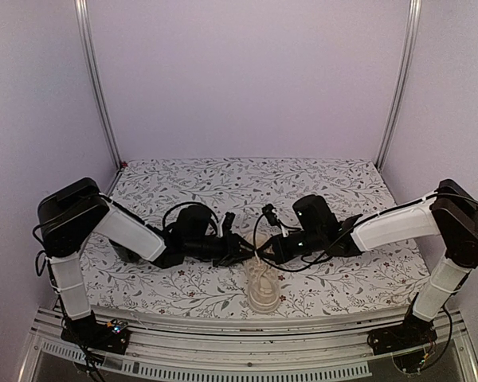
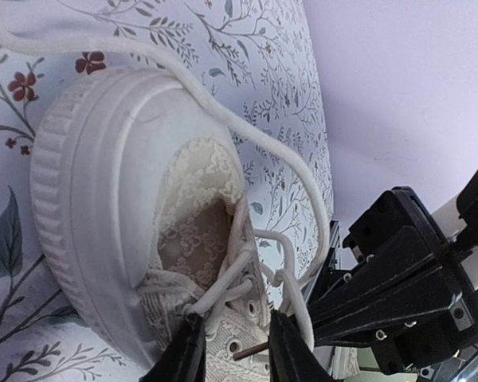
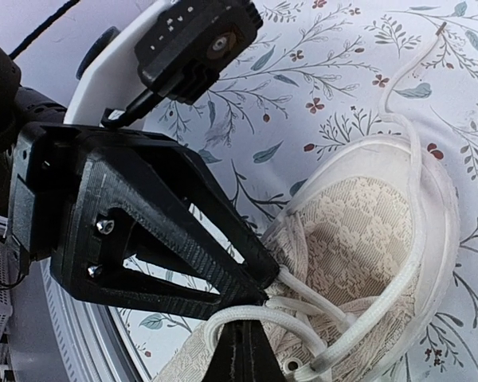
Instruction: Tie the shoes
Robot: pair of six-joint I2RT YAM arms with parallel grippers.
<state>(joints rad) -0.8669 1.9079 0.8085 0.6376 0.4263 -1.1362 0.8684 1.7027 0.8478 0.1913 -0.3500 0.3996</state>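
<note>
Right tool (image 3: 243, 334) clamped on lace (image 3: 253, 313), left tool (image 2: 235, 322) apart, sneaker (image 1: 263, 288) washed-out from above

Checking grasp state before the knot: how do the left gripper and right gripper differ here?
The left gripper is open over the eyelets of the sneaker; the right gripper is shut, with a lace at its tip. The left gripper points in from the left, the right gripper from the right. Both meet at its laces.
</note>
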